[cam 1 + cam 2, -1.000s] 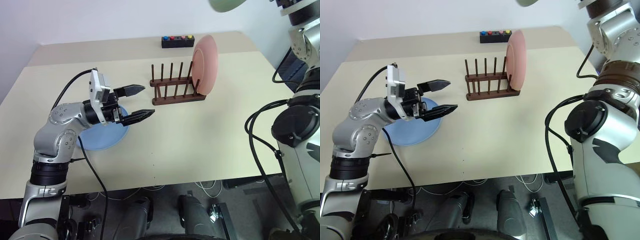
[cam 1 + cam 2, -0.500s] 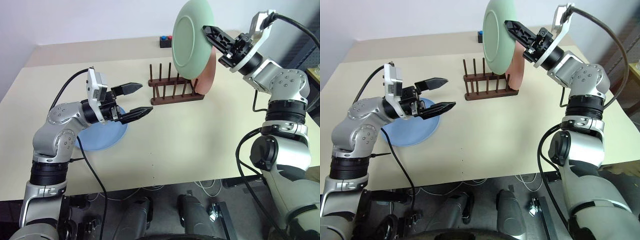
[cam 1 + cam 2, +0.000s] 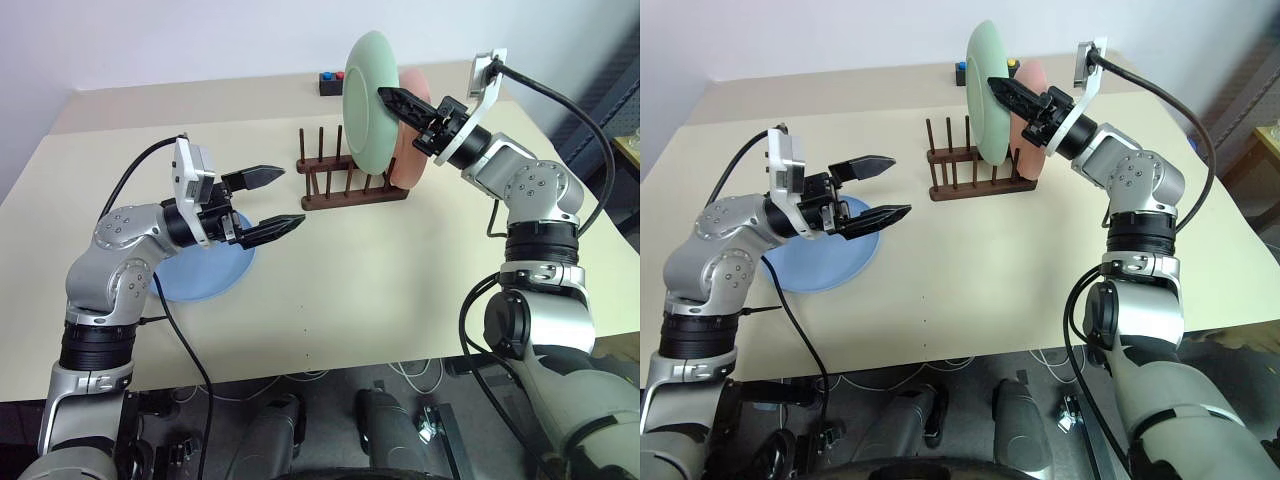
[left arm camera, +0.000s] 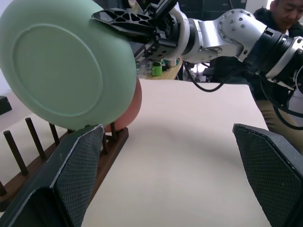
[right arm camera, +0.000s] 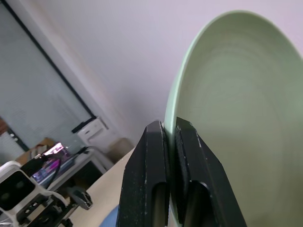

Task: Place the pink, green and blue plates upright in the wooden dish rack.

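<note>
The wooden dish rack stands mid-table, with the pink plate upright at its right end. My right gripper is shut on the rim of the green plate, with one finger on each face. That plate hangs upright just over the rack, beside the pink one. I cannot tell whether its lower edge is between the pegs. The blue plate lies flat on the table at the left. My left gripper hovers open over its right edge, pointing at the rack and holding nothing.
A small black box with coloured buttons sits at the table's far edge behind the rack. In the left wrist view a person is beyond the table. Bare tabletop lies in front of the rack.
My right arm has come down and to the left with the green plate, from the top of the view to just over the rack. The left arm has kept still.
</note>
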{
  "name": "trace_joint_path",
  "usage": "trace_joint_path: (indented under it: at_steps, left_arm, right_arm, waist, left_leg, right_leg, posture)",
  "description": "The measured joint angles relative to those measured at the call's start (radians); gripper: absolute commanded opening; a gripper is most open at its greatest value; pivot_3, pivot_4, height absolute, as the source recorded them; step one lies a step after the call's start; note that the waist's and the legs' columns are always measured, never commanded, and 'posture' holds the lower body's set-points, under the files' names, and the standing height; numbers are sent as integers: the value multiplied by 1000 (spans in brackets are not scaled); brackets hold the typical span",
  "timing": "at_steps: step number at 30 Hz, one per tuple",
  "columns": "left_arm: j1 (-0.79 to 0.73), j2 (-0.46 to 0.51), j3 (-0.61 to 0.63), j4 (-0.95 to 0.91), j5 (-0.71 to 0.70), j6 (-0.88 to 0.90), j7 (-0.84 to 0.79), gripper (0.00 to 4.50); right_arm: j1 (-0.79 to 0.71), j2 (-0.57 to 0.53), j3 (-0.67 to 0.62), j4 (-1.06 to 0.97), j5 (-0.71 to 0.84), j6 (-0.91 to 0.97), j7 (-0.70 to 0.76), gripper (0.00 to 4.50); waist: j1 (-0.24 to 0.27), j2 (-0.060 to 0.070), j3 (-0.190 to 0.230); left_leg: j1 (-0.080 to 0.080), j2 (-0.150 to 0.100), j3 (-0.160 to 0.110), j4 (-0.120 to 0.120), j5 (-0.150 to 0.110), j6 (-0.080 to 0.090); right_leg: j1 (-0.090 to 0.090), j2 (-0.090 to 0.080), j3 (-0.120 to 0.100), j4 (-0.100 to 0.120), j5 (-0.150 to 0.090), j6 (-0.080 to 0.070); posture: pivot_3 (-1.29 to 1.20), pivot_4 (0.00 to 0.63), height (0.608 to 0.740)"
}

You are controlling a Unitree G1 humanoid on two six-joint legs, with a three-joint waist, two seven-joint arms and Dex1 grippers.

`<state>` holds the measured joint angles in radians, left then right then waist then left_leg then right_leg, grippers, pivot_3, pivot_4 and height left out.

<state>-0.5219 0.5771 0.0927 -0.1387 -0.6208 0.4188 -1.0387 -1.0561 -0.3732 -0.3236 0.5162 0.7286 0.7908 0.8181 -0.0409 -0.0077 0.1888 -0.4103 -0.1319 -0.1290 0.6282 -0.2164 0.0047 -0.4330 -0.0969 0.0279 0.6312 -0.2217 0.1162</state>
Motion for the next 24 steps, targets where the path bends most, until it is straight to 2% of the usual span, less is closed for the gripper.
trace_joint_path:
  at_steps: [4, 11, 15, 21, 24]
  left_arm:
    - [0, 0, 0, -1, 0, 0, 1, 4500]
    - [0, 5, 0, -3, 2, 0, 9, 4500]
    - [0, 14, 0, -29, 2, 4, 18, 4500]
    - [0, 14, 0, -35, 1, 5, 20, 4500]
    - [3, 15, 0, -40, 1, 5, 22, 4500]
  right_arm:
    - [0, -1, 5, 5, -13, -12, -6, 37]
    - [0, -1, 88, 37, -103, -66, 2, 37]
    - [-1, -1, 89, 54, -115, -65, 7, 1305]
    - [-7, -1, 87, 93, -125, -84, 17, 4396]
    - [-7, -2, 93, 93, -140, -114, 26, 4466]
  waist:
    - [0, 0, 0]
    - [0, 0, 0]
    - [0, 0, 0]
    - [-1, 0, 0]
    - [-1, 0, 0]
  left_leg:
    - [0, 0, 0, 0, 0, 0]
    - [0, 0, 0, 0, 0, 0]
    - [0, 0, 0, 0, 0, 0]
    - [0, 0, 0, 0, 0, 0]
    - [0, 0, 0, 0, 0, 0]
  right_leg:
    - [0, 0, 0, 0, 0, 0]
    - [0, 0, 0, 0, 0, 0]
    - [0, 0, 0, 0, 0, 0]
    - [0, 0, 0, 0, 0, 0]
    - [0, 0, 0, 0, 0, 0]
  posture:
    - [0, 150, 740]
    - [0, 150, 740]
    - [0, 150, 740]
    - [0, 150, 740]
    - [0, 150, 740]
